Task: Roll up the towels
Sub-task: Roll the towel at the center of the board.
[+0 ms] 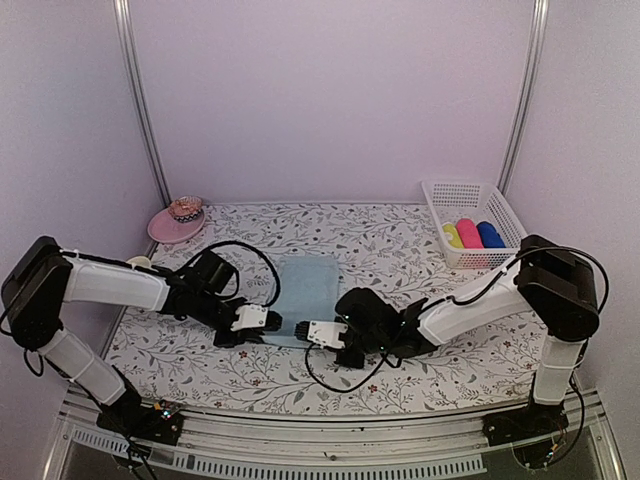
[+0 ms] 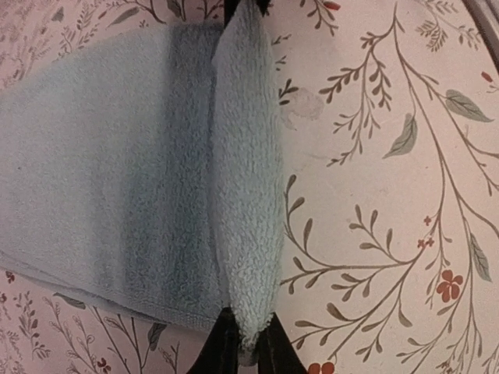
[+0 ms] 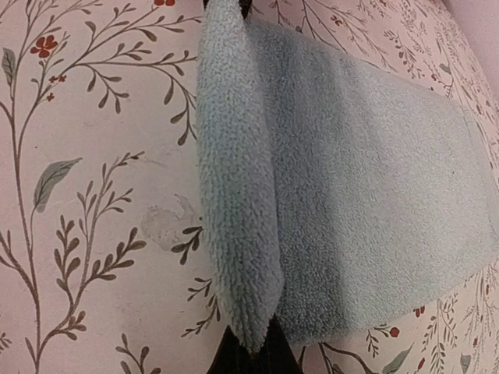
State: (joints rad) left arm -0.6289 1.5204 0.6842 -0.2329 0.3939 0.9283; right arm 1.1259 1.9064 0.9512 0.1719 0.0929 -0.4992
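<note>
- The pale blue towel (image 1: pixel 308 280) lies flat in the middle of the counter (image 1: pixel 400 250), which has leaves and little red flowers on it.
- The edge of the towel nearest the arms is lifted up off the counter into a soft fold.
- The left claw (image 1: pixel 272 322) is at the left end of that edge. It is still slightly open around the fold, and in the left wrist view its dark fingers (image 2: pixel 222 351) are on either side of the fluffy cloth.
- The right claw (image 1: pixel 300 330) is at the same edge, just beside the left one. It is closed tight on the fold, and in the right wrist view the cloth stands up between its fingers (image 3: pixel 234 357).
- The rest of the towel lies flat on the counter behind the fold.
- A white basket (image 1: pixel 455 183) sits at the far right of the counter, well apart from the towel.
- Inside the basket lie three rolls side by side: a yellow roll (image 1: pixel 452 235), a pink roll (image 1: pixel 469 233) and the dark blue towel (image 1: pixel 490 234), rolled up.
- A pink plate with a bowl on it sits at the far left corner, well apart from the towel.
- A black cable (image 1: pixel 262 252) loops over the counter near the left arm, close to the towel's left side.
</note>
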